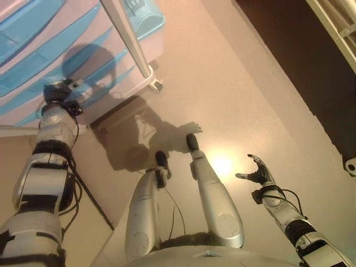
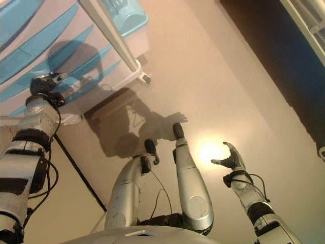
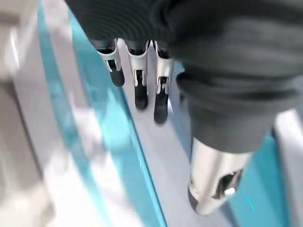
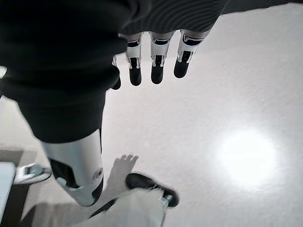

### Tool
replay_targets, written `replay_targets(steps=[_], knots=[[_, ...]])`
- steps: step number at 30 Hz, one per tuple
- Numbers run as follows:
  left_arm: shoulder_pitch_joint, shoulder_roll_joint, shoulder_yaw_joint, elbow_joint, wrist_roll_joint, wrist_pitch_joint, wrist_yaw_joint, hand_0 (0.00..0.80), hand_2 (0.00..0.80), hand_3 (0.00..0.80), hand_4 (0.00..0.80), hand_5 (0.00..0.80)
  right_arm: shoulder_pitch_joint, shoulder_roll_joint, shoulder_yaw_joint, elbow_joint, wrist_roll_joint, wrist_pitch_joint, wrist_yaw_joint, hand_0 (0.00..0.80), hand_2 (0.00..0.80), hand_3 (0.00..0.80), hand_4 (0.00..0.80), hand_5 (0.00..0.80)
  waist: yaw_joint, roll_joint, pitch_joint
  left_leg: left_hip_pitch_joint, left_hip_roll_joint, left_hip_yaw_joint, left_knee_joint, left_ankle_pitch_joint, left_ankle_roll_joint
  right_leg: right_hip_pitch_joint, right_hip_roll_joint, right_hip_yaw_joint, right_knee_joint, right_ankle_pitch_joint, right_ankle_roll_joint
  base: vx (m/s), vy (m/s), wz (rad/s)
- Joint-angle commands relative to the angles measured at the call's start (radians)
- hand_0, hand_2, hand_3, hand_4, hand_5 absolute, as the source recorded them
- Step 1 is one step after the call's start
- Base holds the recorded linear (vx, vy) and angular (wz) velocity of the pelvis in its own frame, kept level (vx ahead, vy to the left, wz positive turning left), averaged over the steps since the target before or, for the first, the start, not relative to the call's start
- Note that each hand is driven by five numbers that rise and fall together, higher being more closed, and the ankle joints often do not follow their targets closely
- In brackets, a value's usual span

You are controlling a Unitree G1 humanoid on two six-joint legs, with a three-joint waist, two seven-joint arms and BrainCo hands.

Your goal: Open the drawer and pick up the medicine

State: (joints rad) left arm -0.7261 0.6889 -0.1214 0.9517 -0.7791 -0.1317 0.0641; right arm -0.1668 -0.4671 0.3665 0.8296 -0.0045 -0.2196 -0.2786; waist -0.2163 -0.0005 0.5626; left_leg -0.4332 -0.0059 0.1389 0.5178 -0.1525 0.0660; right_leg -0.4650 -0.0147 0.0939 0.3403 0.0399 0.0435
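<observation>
A plastic drawer unit with pale fronts and blue handle strips stands at the upper left on castors. All its drawers look shut. My left hand is raised against the lower drawer fronts. In the left wrist view its fingers are straight and hang just above a blue strip, holding nothing. My right hand is open and empty over the bare floor at the lower right; the right wrist view shows its fingers straight. No medicine shows in any view.
A white frame post runs down in front of the drawer unit to a castor. A dark surface lies at the upper right, with a white rail at the corner. Beige floor lies between.
</observation>
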Motion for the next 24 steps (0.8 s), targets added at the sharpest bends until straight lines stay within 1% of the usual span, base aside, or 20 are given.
replay_targets(steps=[1,3,4,6,8,9,10,11,12,15,17,19,21,23,24], knots=[[0.106,-0.003,0.019,-0.083,-0.061,-0.097,-0.147,0.000,0.000,0.000,0.000,0.000,0.026,0.018,-0.037,0.045,0.090,-0.036,0.100,0.000,0.000,0.000,0.000,0.000,0.069,0.025,-0.074,0.198,-0.058,0.007,-0.290,0.041,0.001,0.112,0.020,-0.063,-0.003,-0.100,-0.013,0.060,-0.177,0.29],[0.204,-0.055,0.024,-0.113,-0.061,-0.095,-0.213,0.000,0.000,0.000,0.000,0.000,0.045,0.035,-0.058,0.095,0.135,-0.037,0.157,0.000,0.000,0.000,0.000,0.000,0.091,0.031,-0.115,0.244,-0.057,-0.024,-0.350,0.070,-0.014,0.177,0.019,-0.094,-0.045,-0.107,-0.018,0.079,-0.185,0.33],[0.237,-0.077,0.027,-0.120,-0.071,-0.087,-0.228,0.000,0.000,0.000,0.000,0.000,0.052,0.042,-0.066,0.116,0.139,-0.034,0.177,0.000,0.000,0.000,0.000,0.000,0.100,0.033,-0.135,0.255,-0.054,-0.032,-0.369,0.081,-0.021,0.196,0.020,-0.103,-0.066,-0.103,-0.020,0.098,-0.176,0.43],[0.339,-0.148,0.041,-0.125,-0.035,-0.090,-0.268,0.000,0.000,0.000,0.000,0.000,0.070,0.059,-0.090,0.193,0.111,-0.045,0.208,0.000,0.000,0.000,0.000,0.000,0.124,0.040,-0.187,0.304,-0.048,-0.062,-0.428,0.106,-0.037,0.271,0.023,-0.136,-0.126,-0.106,-0.025,0.136,-0.150,0.40],[0.437,-0.213,0.049,-0.120,-0.016,-0.078,-0.292,0.000,0.000,0.000,0.000,0.000,0.088,0.069,-0.102,0.244,0.074,-0.039,0.227,0.000,0.000,0.000,0.000,0.000,0.148,0.047,-0.239,0.345,-0.042,-0.083,-0.468,0.124,-0.054,0.338,0.025,-0.164,-0.180,-0.106,-0.031,0.129,-0.101,0.38],[0.459,-0.227,0.053,-0.111,-0.012,-0.072,-0.301,0.000,0.000,0.000,0.000,0.000,0.091,0.071,-0.106,0.259,0.058,-0.037,0.233,0.000,0.000,0.000,0.000,0.000,0.154,0.048,-0.252,0.355,-0.040,-0.088,-0.475,0.127,-0.059,0.355,0.025,-0.171,-0.194,-0.106,-0.033,0.090,-0.071,0.44],[0.502,-0.255,0.059,-0.087,0.013,-0.071,-0.319,0.000,0.000,0.000,0.000,0.000,0.097,0.075,-0.110,0.285,0.036,-0.034,0.236,0.000,0.000,0.000,0.000,0.000,0.168,0.048,-0.282,0.369,-0.040,-0.096,-0.480,0.129,-0.065,0.383,0.026,-0.181,-0.218,-0.104,-0.036,0.060,-0.053,0.42],[0.521,-0.267,0.060,-0.078,0.024,-0.068,-0.328,0.000,0.000,0.000,0.000,0.000,0.099,0.077,-0.111,0.291,0.032,-0.030,0.236,0.000,0.000,0.000,0.000,0.000,0.173,0.048,-0.293,0.376,-0.040,-0.101,-0.482,0.129,-0.067,0.395,0.026,-0.187,-0.229,-0.102,-0.037,0.058,-0.062,0.46],[0.562,-0.289,0.069,-0.057,0.007,-0.056,-0.344,0.000,0.000,0.000,0.000,0.000,0.105,0.080,-0.117,0.299,0.028,-0.015,0.247,0.000,0.000,0.000,0.000,0.000,0.188,0.045,-0.321,0.388,-0.041,-0.110,-0.484,0.128,-0.071,0.419,0.025,-0.199,-0.249,-0.099,-0.039,0.036,-0.046,0.44],[0.634,-0.345,0.105,0.009,0.014,-0.048,-0.337,0.000,0.000,0.000,0.000,0.000,0.113,0.101,-0.143,0.330,0.049,0.022,0.285,0.000,0.000,0.000,0.000,0.000,0.214,0.035,-0.375,0.417,-0.046,-0.129,-0.484,0.120,-0.073,0.467,0.023,-0.216,-0.282,-0.098,-0.043,0.030,-0.038,0.31],[0.655,-0.363,0.117,0.058,0.056,-0.047,-0.333,0.000,0.000,0.000,0.000,0.000,0.111,0.112,-0.158,0.351,0.066,0.034,0.313,0.000,0.000,0.000,0.000,0.000,0.225,0.029,-0.397,0.427,-0.047,-0.138,-0.484,0.117,-0.074,0.487,0.024,-0.220,-0.294,-0.101,-0.046,-0.015,-0.048,0.20],[0.678,-0.380,0.133,0.132,0.118,-0.047,-0.294,0.000,0.000,0.000,0.000,0.000,0.107,0.129,-0.177,0.376,0.082,0.062,0.339,0.000,0.000,0.000,0.000,0.000,0.241,0.017,-0.428,0.442,-0.054,-0.156,-0.477,0.106,-0.072,0.517,0.025,-0.222,-0.307,-0.106,-0.048,-0.005,-0.058,0.19],[0.688,-0.389,0.143,0.184,0.133,-0.050,-0.271,0.000,0.000,0.000,0.000,0.000,0.103,0.138,-0.185,0.395,0.088,0.079,0.358,0.000,0.000,0.000,0.000,0.000,0.249,0.009,-0.446,0.454,-0.060,-0.168,-0.469,0.096,-0.072,0.539,0.024,-0.224,-0.320,-0.108,-0.049,0.003,-0.028,0.20],[0.698,-0.404,0.148,0.228,0.172,-0.056,-0.263,0.000,0.000,0.000,0.000,0.000,0.101,0.151,-0.196,0.419,0.094,0.093,0.376,0.000,0.000,0.000,0.000,0.000,0.259,0.002,-0.467,0.470,-0.065,-0.176,-0.474,0.089,-0.071,0.558,0.022,-0.234,-0.334,-0.108,-0.046,-0.001,-0.027,0.19],[0.701,-0.411,0.141,0.241,0.219,-0.069,-0.292,0.000,0.000,0.000,0.000,0.000,0.103,0.159,-0.198,0.424,0.093,0.096,0.375,0.000,0.000,0.000,0.000,0.000,0.263,0.000,-0.474,0.474,-0.066,-0.179,-0.478,0.089,-0.071,0.563,0.021,-0.239,-0.338,-0.107,-0.044,-0.012,-0.018,0.08]])
